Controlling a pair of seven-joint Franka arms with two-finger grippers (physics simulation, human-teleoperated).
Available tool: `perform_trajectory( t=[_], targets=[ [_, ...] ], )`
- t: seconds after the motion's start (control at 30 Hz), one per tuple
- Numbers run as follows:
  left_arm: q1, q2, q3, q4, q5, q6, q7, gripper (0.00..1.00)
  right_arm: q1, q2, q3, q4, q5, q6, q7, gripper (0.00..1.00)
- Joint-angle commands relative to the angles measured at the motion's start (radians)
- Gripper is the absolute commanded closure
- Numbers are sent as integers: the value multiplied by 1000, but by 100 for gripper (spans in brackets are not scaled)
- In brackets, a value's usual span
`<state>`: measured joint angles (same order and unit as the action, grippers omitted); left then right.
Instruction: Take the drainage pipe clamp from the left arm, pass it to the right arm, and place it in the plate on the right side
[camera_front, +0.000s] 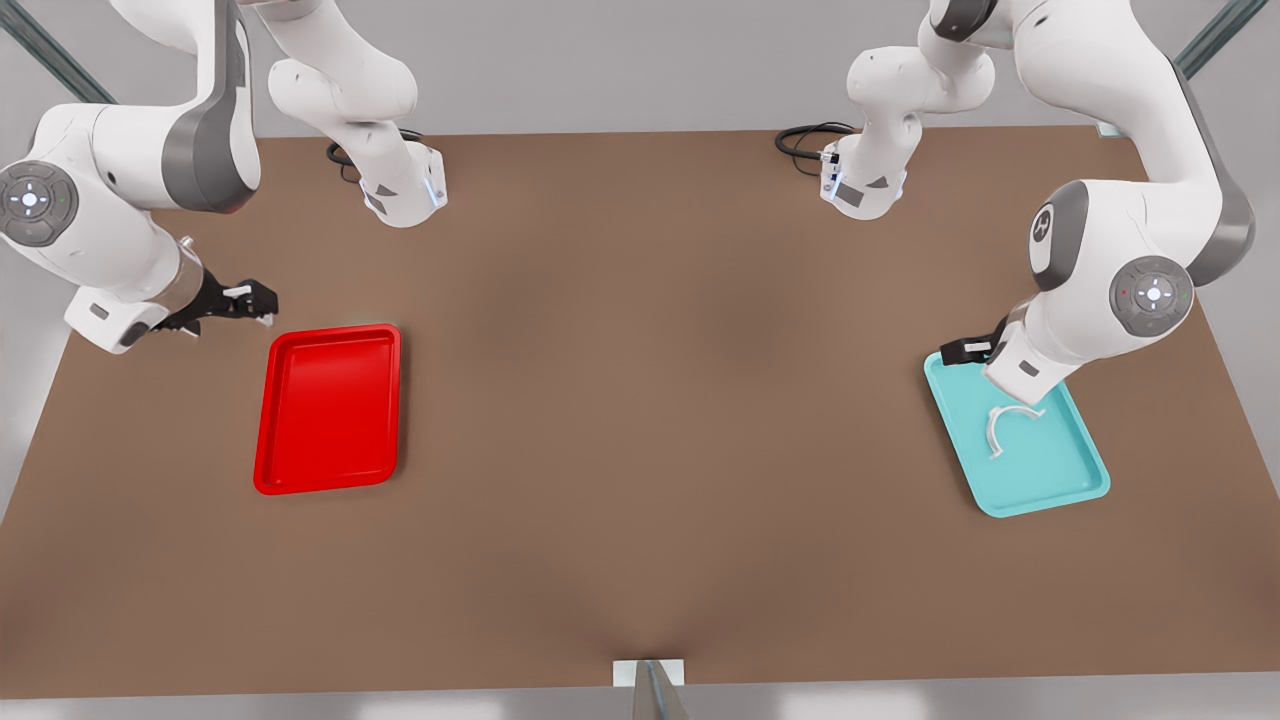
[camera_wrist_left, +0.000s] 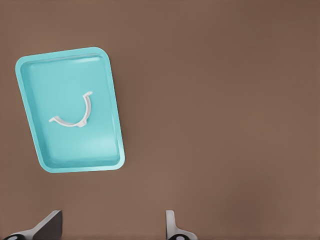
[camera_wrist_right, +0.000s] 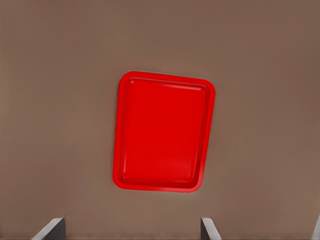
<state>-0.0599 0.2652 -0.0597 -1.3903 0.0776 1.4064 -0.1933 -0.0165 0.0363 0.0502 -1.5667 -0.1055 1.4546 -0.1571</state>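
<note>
Fingertips (camera_wrist_left: 47, 226) of my left gripper (camera_wrist_left: 110, 227) sit closest to the left wrist camera, two pale tips set wide apart with nothing between them, so that pincer is spread and empty. Past them I see bare brown table (camera_wrist_left: 225, 110), and farther out the teal tray (camera_wrist_left: 75, 147) with the clamp (camera_wrist_left: 80, 122) lying flat inside it, near the tray's middle and clear of the rim. In the front view this same gripper (camera_front: 965, 350) hangs at the teal tray's (camera_front: 1050, 475) far corner on the front view's right, the arm's wrist leaning over the tray's far end. The clamp (camera_front: 992, 428) rests on the tray floor just beside that wrist, a white half-ring with a flared tab at each end; I see no contact between it and the gripper.

On my right wrist feed, the right gripper (camera_wrist_right: 130, 230) is spread as well, its fingers (camera_wrist_right: 52, 227) far apart and holding nothing. Beyond them lies table, then the red tray (camera_wrist_right: 162, 135), glossy and with nothing in it. From the front view, the right gripper (camera_front: 250, 298) points sideways above the table (camera_front: 650, 400) on the front view's left, near the far corner of the red tray (camera_front: 325, 410) but not over it. Both trays are well apart, one toward each end of the table, with open tabletop between them. Behind them I see both arm bases at the table's far edge.
</note>
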Motion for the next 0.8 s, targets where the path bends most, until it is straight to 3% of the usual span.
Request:
perform_trajectory(
  t=[0.0,0.1,0.27,0.37,0.57,0.77],
  targets=[
    [0,-1,0,0,1,-1,-3,0,-2,-1,0,1,1,-20,7,0],
    [0,28,12,0,1,40,5,0,-2,-1,0,1,1,-20,7,0],
    [80,321,100,-4,-15,483,297,0,-2,-1,0,-7,1,-13,7,0],
    [155,422,118,-22,-82,601,491,0,-2,-1,0,-10,0,-10,7,0],
    [181,385,199,-242,-76,822,568,0,-2,-1,2,-13,1,-10,7,0],
    [184,390,210,-332,-84,836,572,0,1,-1,5,-19,18,-16,5,0]
  ],
)
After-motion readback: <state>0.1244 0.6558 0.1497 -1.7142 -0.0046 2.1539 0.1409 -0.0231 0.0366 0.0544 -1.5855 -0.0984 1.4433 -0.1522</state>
